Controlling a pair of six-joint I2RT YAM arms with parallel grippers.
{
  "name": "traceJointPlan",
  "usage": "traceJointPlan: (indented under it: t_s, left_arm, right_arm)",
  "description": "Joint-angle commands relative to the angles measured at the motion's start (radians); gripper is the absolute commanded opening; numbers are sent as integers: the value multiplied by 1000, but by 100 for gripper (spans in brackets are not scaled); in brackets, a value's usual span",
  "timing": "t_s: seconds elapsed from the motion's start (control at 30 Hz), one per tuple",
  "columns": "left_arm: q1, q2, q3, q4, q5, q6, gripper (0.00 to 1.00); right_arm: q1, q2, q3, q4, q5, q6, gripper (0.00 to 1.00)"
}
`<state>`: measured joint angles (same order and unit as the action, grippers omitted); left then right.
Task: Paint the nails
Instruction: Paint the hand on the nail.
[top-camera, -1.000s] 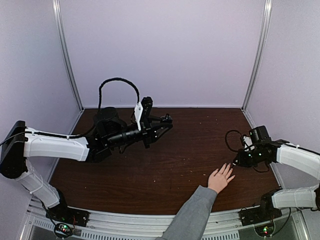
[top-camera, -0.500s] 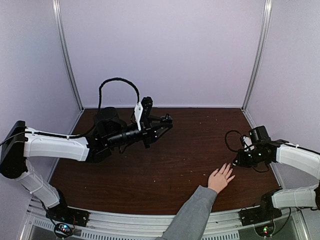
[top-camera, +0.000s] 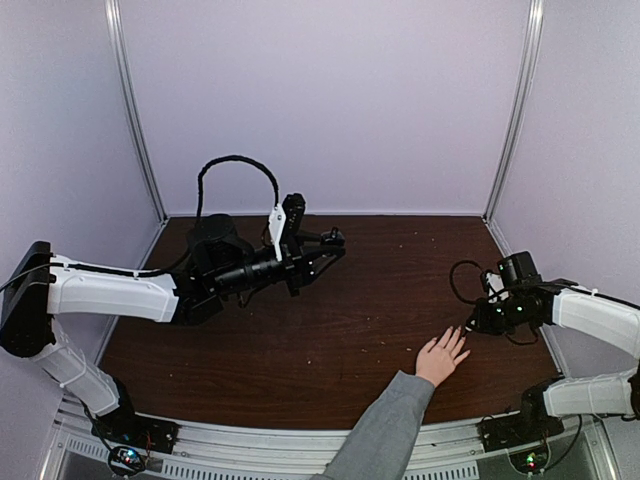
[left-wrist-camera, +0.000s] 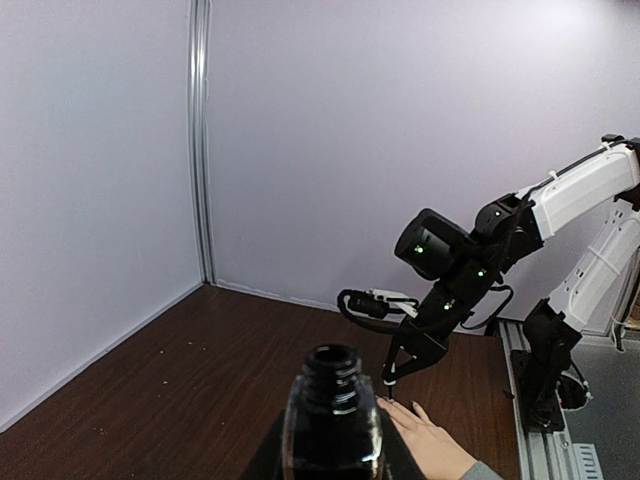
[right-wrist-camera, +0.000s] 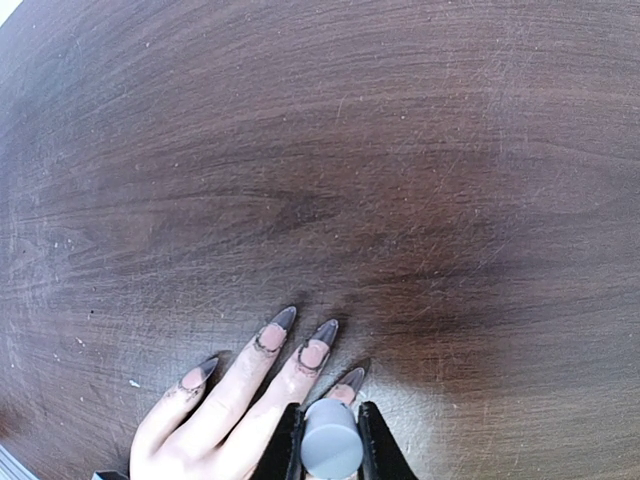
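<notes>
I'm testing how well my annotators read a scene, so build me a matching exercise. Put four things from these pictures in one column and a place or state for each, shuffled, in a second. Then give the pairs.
Things:
1. polish bottle
2. grey brush cap
3. human hand
4. black cable

Places or states:
a. palm down on the brown table, fingers spread
b. loops above the left arm
c. clamped in the right tool
d. open-necked, held in the left tool

Pairs: 1-d, 2-c, 3-a, 4-b
</notes>
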<state>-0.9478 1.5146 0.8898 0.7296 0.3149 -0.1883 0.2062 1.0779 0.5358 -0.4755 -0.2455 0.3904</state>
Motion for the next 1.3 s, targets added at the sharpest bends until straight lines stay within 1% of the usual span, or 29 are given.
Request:
traceJointPlan:
  t_s: [0.0,1.27]
  left_arm:
    - [7,-16,0,42,-12,7,0]
    - [9,-16,-3,49,-16,8,0]
  right_arm:
    - [-7,2,-9,-3,19,-1,0]
    - [-7,29,0,-6,59,6,0]
